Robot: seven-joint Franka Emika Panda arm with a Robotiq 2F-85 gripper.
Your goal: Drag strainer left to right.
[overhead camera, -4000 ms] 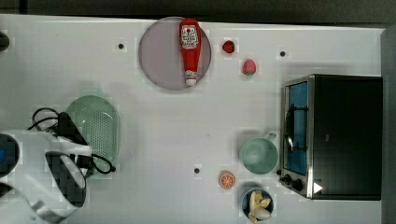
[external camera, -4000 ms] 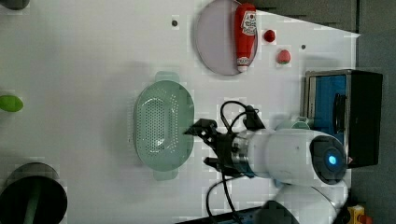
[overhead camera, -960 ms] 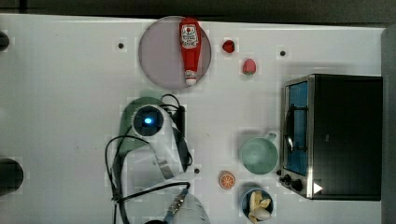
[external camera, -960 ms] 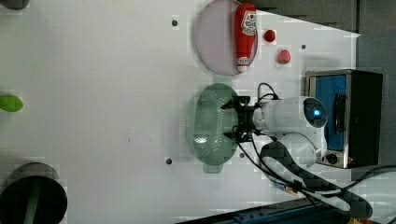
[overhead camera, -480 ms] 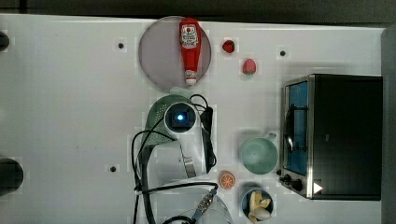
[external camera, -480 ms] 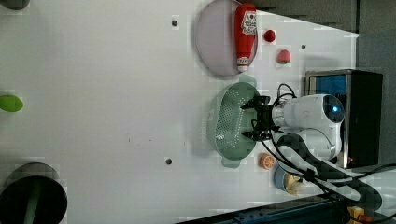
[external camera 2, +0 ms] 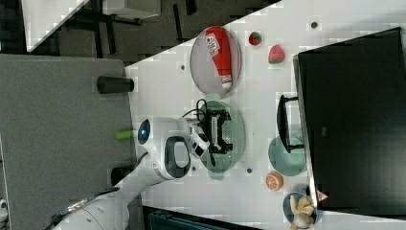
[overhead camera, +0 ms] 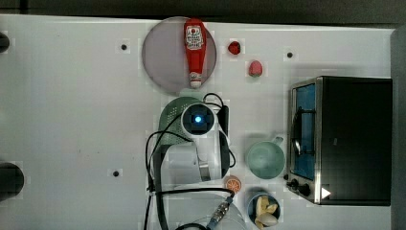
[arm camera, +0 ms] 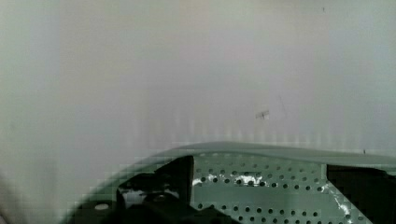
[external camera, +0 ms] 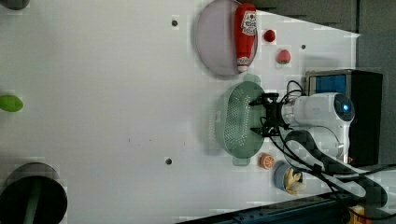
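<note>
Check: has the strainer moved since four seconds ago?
Yes. In the top view the strainer has slid toward the top view's right: it was far from the toaster oven and now sits below the plate, near the mug.

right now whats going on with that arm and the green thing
The robot arm has its pincer spread wide inside the pale green strainer, fingers down in the bowl. The strainer sits mid-table in the top view, just below the plate with the ketchup bottle, with the green mug and the toaster oven off to the top view's right.
</note>
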